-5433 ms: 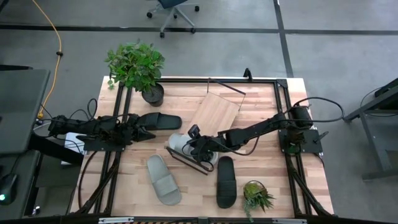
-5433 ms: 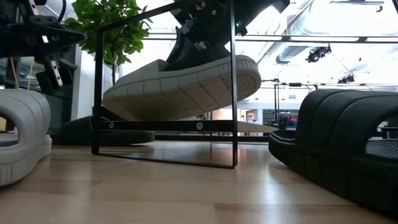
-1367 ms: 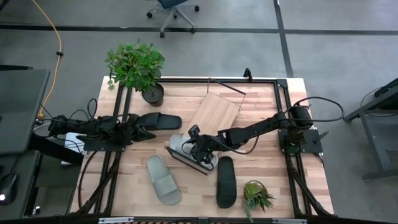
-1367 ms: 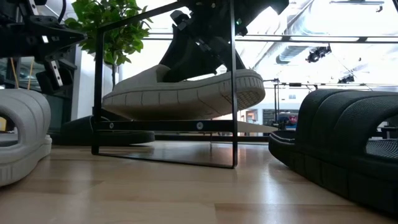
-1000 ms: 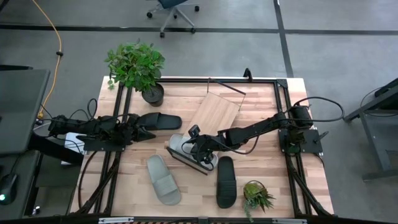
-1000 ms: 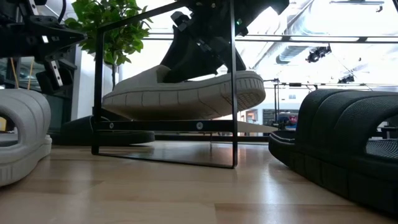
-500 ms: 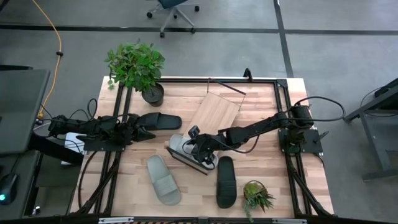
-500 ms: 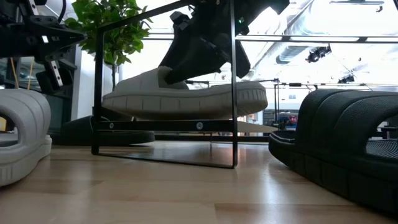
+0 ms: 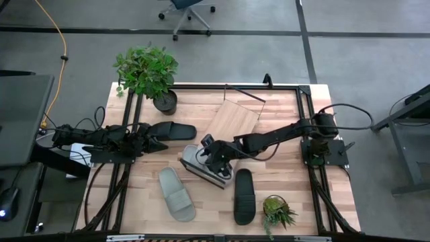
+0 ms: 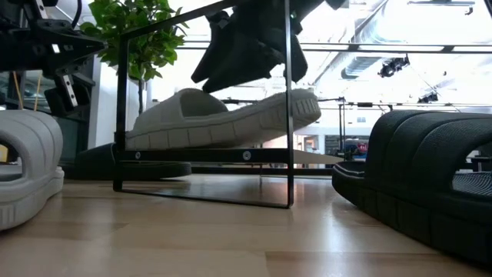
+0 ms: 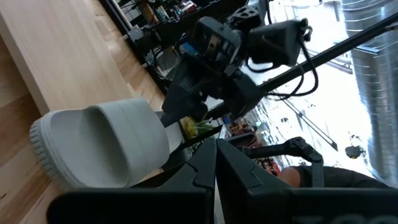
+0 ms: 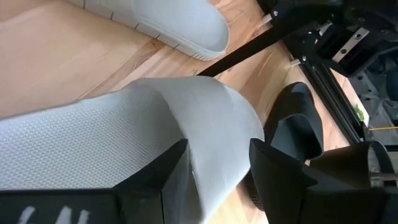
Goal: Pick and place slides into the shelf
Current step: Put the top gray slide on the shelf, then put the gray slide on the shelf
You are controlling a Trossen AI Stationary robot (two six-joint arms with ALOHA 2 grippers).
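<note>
My right gripper point(image 9: 209, 156) hangs just above the grey slide point(image 10: 223, 123) on the shelf point(image 9: 232, 119), at the board's near end w/ the wire frame point(image 10: 204, 154). Fingers point(image 12: 280, 177) are apart, either side of the strap, not pinching it; in the low view they're clear of the slide, above its strap. The slide sits on the board, heel end tilted up a bit, toe end lower against the frame rail. Right wrist view: pale strap fills the gap between my fingers, textured footbed off to one side.

Beyond my right fingers on the bench point(image 9: 282, 181): 2nd grey slide point(image 9: 177, 193) lying flat, sole down, and a black slide point(image 9: 243, 196) just beside the shelf's frame corner. Both apart from each other.

My left gripper point(image 9: 156, 143) waits at the bench's left side, fingers point(image 11: 205, 171) pressed together, holding nothing. Their tips point level across the bench; the other black slide point(image 9: 172, 131) lies below them, to their far side, not touched. Left wrist view looks past those tips to the grey slide on the shelf w/ my right arm over it.

Big plant point(image 9: 148, 70) past the left fingers at the far edge; small plant point(image 9: 277, 212) near the black slide at the near edge.
</note>
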